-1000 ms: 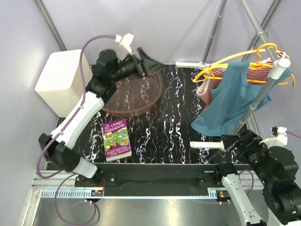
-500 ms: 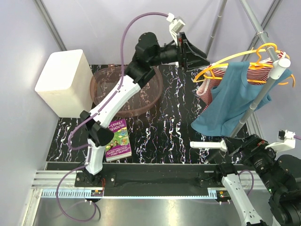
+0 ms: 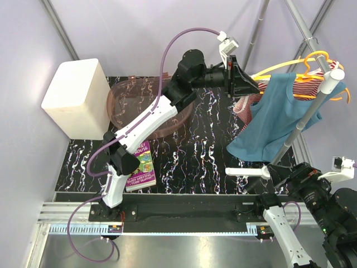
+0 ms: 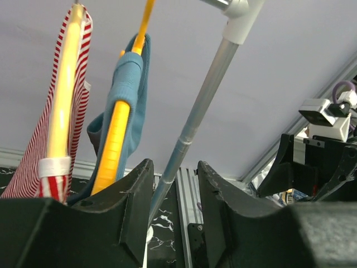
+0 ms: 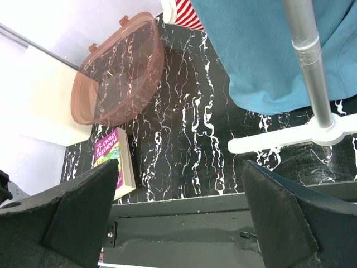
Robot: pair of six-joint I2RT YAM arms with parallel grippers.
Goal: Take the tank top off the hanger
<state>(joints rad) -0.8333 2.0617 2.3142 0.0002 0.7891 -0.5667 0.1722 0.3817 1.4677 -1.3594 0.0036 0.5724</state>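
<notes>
Though left gripper (image 4: 174,184) stands narrowly parted near the hanger (image 4: 114,139), right gripper (image 5: 179,173) spreads wide, apparently clear

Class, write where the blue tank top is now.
Top view, right side: the blue tank top hangs on an orange hanger, beside a red-striped top, left gripper close by.

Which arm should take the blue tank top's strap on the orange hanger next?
Left. The left end effector is up at the orange hanger, beside the blue tank top; the right end effector hovers well above the rack base.
</notes>
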